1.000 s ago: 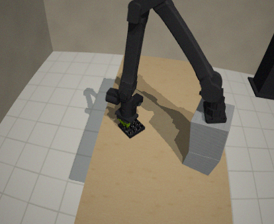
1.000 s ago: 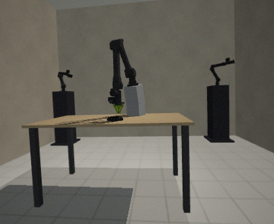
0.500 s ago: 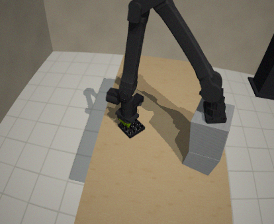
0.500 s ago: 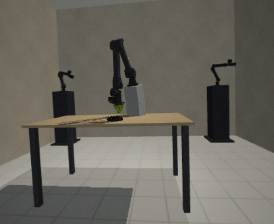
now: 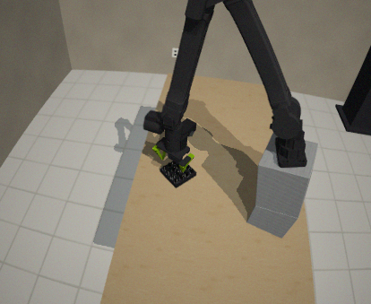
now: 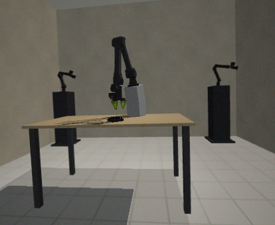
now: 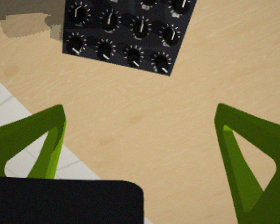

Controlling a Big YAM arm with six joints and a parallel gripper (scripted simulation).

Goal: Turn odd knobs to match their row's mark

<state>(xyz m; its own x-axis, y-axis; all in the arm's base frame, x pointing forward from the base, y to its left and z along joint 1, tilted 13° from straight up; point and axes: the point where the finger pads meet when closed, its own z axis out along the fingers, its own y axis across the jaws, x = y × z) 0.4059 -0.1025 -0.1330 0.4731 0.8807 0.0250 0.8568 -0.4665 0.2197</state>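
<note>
The black knob box (image 5: 176,184) (image 6: 115,119) (image 7: 120,36) stands flat on the table. In the wrist view its two front rows show. The lines of knobs D1 (image 7: 75,44), D2 (image 7: 105,50), D3 (image 7: 134,56) and D4 (image 7: 161,62) all slant to the lower right. The lines of knobs C2 (image 7: 109,20), C3 (image 7: 142,27) and C4 (image 7: 171,35) run roughly upward; the line of knob C1 (image 7: 79,14) looks bent, its mark unclear. Row B is mostly cut off and row A is out of the wrist view. My gripper (image 5: 173,165) (image 6: 119,108) (image 7: 140,112) is wide open and empty, above the box.
The wooden table (image 5: 198,248) (image 6: 160,120) carries the box near one long edge, with floor beyond it. The arm's grey pedestal (image 5: 280,190) (image 6: 135,101) stands on the table to the right of the box. The arm's shadow falls across the table.
</note>
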